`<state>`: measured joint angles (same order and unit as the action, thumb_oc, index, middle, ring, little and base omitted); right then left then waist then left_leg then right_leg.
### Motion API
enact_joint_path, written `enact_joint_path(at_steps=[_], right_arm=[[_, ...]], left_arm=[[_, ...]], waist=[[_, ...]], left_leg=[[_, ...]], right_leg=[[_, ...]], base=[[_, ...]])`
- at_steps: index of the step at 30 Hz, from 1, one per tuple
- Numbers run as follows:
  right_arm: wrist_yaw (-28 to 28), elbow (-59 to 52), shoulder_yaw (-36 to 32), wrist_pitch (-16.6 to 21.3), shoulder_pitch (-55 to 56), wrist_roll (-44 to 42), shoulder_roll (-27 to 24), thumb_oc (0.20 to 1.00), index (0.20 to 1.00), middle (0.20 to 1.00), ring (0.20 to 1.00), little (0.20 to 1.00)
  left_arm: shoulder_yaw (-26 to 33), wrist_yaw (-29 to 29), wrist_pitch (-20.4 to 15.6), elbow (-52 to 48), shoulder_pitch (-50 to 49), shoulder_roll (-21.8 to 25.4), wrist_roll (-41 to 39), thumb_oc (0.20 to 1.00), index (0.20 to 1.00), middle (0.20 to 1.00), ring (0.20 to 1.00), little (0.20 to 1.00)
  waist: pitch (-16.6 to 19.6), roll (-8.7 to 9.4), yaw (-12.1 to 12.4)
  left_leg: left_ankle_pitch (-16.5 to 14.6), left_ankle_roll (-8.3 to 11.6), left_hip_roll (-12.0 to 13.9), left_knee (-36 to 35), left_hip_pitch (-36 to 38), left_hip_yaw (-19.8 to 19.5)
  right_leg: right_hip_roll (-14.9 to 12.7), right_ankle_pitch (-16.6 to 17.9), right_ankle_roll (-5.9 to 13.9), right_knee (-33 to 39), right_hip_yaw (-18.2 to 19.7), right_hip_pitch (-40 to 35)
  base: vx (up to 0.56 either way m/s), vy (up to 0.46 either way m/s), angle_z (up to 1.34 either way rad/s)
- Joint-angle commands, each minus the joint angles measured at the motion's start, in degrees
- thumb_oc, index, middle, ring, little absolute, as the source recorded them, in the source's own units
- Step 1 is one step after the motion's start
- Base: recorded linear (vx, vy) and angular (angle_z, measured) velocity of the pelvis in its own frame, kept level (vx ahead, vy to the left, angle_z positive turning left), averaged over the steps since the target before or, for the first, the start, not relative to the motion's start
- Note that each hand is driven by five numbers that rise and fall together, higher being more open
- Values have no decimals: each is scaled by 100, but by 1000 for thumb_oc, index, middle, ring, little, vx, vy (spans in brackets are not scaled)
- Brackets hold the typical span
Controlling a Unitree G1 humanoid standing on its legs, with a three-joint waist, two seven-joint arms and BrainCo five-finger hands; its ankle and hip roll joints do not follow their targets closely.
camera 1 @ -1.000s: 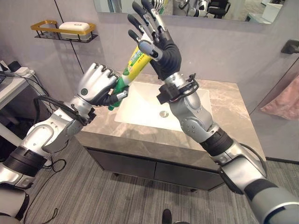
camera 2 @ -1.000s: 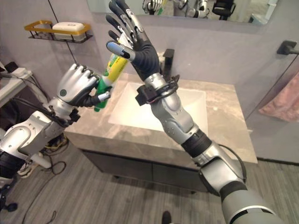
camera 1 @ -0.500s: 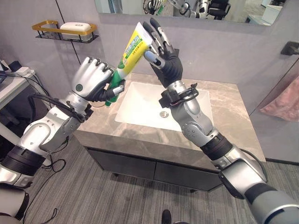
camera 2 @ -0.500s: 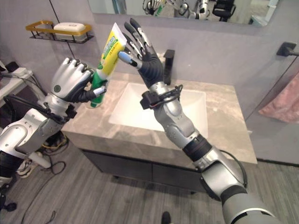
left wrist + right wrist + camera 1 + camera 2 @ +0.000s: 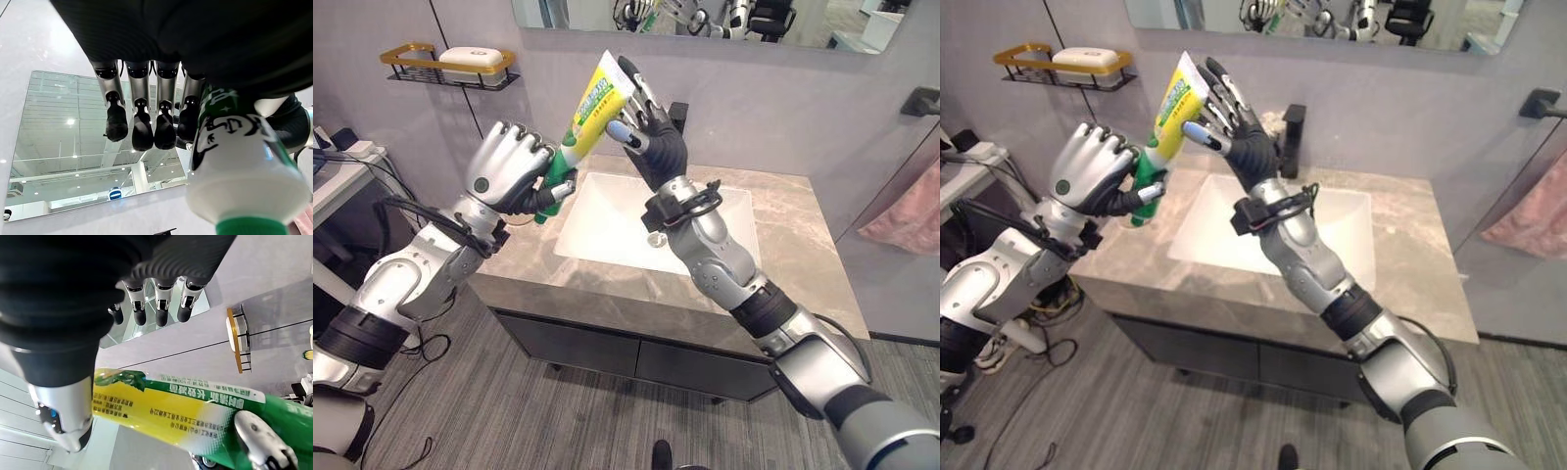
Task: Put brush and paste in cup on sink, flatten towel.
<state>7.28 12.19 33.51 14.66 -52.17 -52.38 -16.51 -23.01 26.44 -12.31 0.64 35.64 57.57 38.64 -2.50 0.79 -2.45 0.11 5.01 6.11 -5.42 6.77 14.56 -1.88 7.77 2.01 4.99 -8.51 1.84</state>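
Yellow-green paste tube (image 5: pixel 579 119) in curled left hand (image 5: pixel 512 176), right hand (image 5: pixel 646 132) open beside, left wrist sees cap

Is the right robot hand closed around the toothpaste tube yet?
No, the right robot hand has its fingers straight beside the top of the toothpaste tube, while the left robot hand grips its lower end.

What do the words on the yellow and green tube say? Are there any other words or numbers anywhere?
Toothpaste tube, gripped in the left hand: rows of small print along its side, too blurred to read.
Soap rack and mirror: no readable text.
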Motion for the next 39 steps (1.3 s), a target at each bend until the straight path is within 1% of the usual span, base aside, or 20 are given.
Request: enact_joint_path(at_steps=[1, 8, 9, 10, 11, 12, 13, 20, 24, 25, 26, 27, 28, 30, 31, 32, 34, 36, 38, 39], right_arm=[[-131, 180, 52, 103, -616, 132, 139, 1000, 1000, 1000, 1000, 1000], [-200, 213, 204, 58, -748, 172, 218, 1000, 1000, 1000, 1000, 1000], [-201, 242, 201, 49, -771, 166, 231, 915, 915, 915, 915, 915], [-191, 265, 201, 60, -780, 175, 230, 718, 718, 718, 718, 718], [-188, 281, 206, 58, -774, 182, 246, 583, 583, 583, 583, 583], [-180, 290, 205, 61, -776, 182, 255, 520, 520, 520, 520, 520], [-179, 302, 200, 64, -773, 180, 272, 203, 203, 203, 203, 203], [-107, 290, 116, 117, -664, 202, 277, 200, 200, 200, 200, 200], [188, 153, -139, 191, -432, 173, 259, 200, 200, 200, 200, 200], [222, 120, -157, 189, -388, 185, 274, 200, 200, 200, 200, 200], [293, 95, -231, 203, -347, 218, 264, 200, 200, 200, 200, 200], [302, 85, -220, 200, -338, 224, 266, 200, 200, 200, 200, 200], [380, 10, -302, 225, -262, 270, 275, 200, 200, 200, 200, 200], [474, -176, -404, 258, -104, 348, 280, 200, 200, 200, 200, 200], [482, -193, -384, 252, -86, 355, 284, 200, 200, 200, 200, 200], [544, -374, -462, 272, 60, 412, 258, 200, 200, 200, 200, 200], [556, -575, -536, 283, 228, 488, 179, 200, 200, 200, 200, 200], [600, -789, -635, 293, 402, 562, 75, 200, 200, 200, 200, 200], [628, -1012, -658, 313, 518, 620, -40, 200, 200, 200, 200, 200], [617, -1103, -722, 333, 541, 634, -152, 200, 200, 200, 200, 200]], left_arm=[[110, 162, 27, -365, 501, 285, -163, 200, 200, 200, 200, 200], [-148, 81, -39, -441, 706, 215, -218, 200, 200, 200, 200, 200], [-213, 46, -60, -452, 747, 205, -220, 200, 200, 200, 200, 200], [-273, 8, -93, -476, 779, 202, -225, 200, 200, 200, 200, 200], [-289, -2, -106, -486, 792, 199, -225, 200, 200, 200, 200, 200], [-313, -11, -112, -489, 803, 195, -233, 200, 200, 200, 200, 200], [-323, -16, -112, -487, 793, 188, -238, 200, 200, 200, 200, 200], [-316, -37, -105, -457, 698, 139, -266, 200, 200, 200, 200, 200], [-122, -71, -26, -442, 315, 81, -300, 200, 200, 200, 200, 200], [-68, -89, 0, -442, 210, 49, -314, 426, 426, 426, 426, 426], [13, -79, 16, -444, 67, 9, -335, 768, 768, 768, 768, 768], [36, -82, 16, -458, 37, 8, -333, 849, 849, 849, 849, 849], [170, -58, 40, -477, -195, -53, -360, 1000, 1000, 1000, 1000, 1000], [414, -21, 57, -568, -638, -203, -481, 1000, 1000, 1000, 1000, 1000], [459, -33, 58, -597, -695, -204, -482, 1000, 1000, 1000, 1000, 1000], [737, -38, 10, -793, -1107, -315, -670, 1000, 1000, 1000, 1000, 1000], [968, -57, -97, -1043, -1538, -446, -995, 1000, 1000, 1000, 1000, 1000], [1266, -257, -322, -1494, -2065, -630, -1665, 1000, 1000, 1000, 1000, 1000], [1651, -366, -556, -1892, -2625, -719, -2678, 1000, 1000, 1000, 1000, 1000], [1746, -507, -756, -1927, -2839, -820, -3505, 1000, 1000, 1000, 1000, 1000]], waist=[[162, 204, 42], [146, 217, 37], [145, 218, 29], [143, 216, 27], [145, 213, 26], [144, 215, 24], [142, 215, 28], [124, 209, 21], [96, 201, 19], [91, 199, 22], [76, 202, 39], [82, 196, 33], [54, 198, 56], [8, 193, 93], [19, 183, 78], [-7, 183, 102], [-53, 191, 146], [-87, 177, 162], [-84, 155, 161], [-98, 155, 184]], left_leg=[[-235, -56, -133, 42, 512, -159], [-235, -55, -133, 42, 520, -189], [-234, -54, -130, 42, 523, -194], [-235, -51, -124, 42, 519, -193], [-231, -51, -123, 42, 520, -194], [-230, -50, -119, 42, 523, -195], [-225, -48, -116, 42, 528, -193], [-221, -39, -103, 42, 535, -186], [-243, -45, -111, 42, 531, -183], [-248, -48, -113, 42, 528, -186], [-242, -50, -111, 42, 522, -192], [-242, -50, -112, 42, 523, -191], [-243, -53, -114, 42, 513, -202], [-244, -65, -123, 42, 493, -232], [-245, -66, -124, 42, 495, -232], [-258, -81, -134, 42, 481, -251], [-278, -92, -148, 42, 469, -267], [-293, -112, -164, 42, 455, -276], [-304, -133, -186, 42, 451, -261], [-299, -141, -196, 42, 447, -257]], right_leg=[[-400, -24, 260, 1, 368, -230], [-395, -49, 249, -17, 339, -260], [-390, -57, 243, -18, 335, -269], [-384, -62, 243, -14, 333, -272], [-381, -65, 244, -13, 335, -275], [-376, -64, 243, -13, 336, -275], [-369, -65, 243, -12, 333, -277], [-353, -71, 245, -5, 345, -288], [-359, -70, 248, -5, 340, -290], [-360, -68, 249, -4, 340, -288], [-362, -69, 251, -5, 337, -287], [-362, -69, 251, -5, 338, -288], [-366, -66, 249, -10, 336, -278], [-383, -63, 247, -14, 322, -269], [-383, -63, 248, -13, 322, -272], [-401, -54, 251, -10, 319, -266], [-419, -43, 259, -8, 316, -261], [-442, -22, 269, -6, 309, -239], [-458, 4, 280, -6, 336, -213], [-468, 20, 283, -2, 334, -204]], base=[[0, 0, 0], [0, 0, 0], [0, 0, 0], [0, 0, 0], [0, 0, 0], [0, 0, 0], [0, 0, 0], [0, 0, 0], [0, 0, 0], [0, 0, 0], [0, 0, 0], [0, 0, 0], [0, 0, 0], [-20, 8, 5], [-12, 16, 19], [-7, 18, 20], [-13, 22, 10], [0, 0, 0], [-4, 16, -1], [-10, 33, -1]])
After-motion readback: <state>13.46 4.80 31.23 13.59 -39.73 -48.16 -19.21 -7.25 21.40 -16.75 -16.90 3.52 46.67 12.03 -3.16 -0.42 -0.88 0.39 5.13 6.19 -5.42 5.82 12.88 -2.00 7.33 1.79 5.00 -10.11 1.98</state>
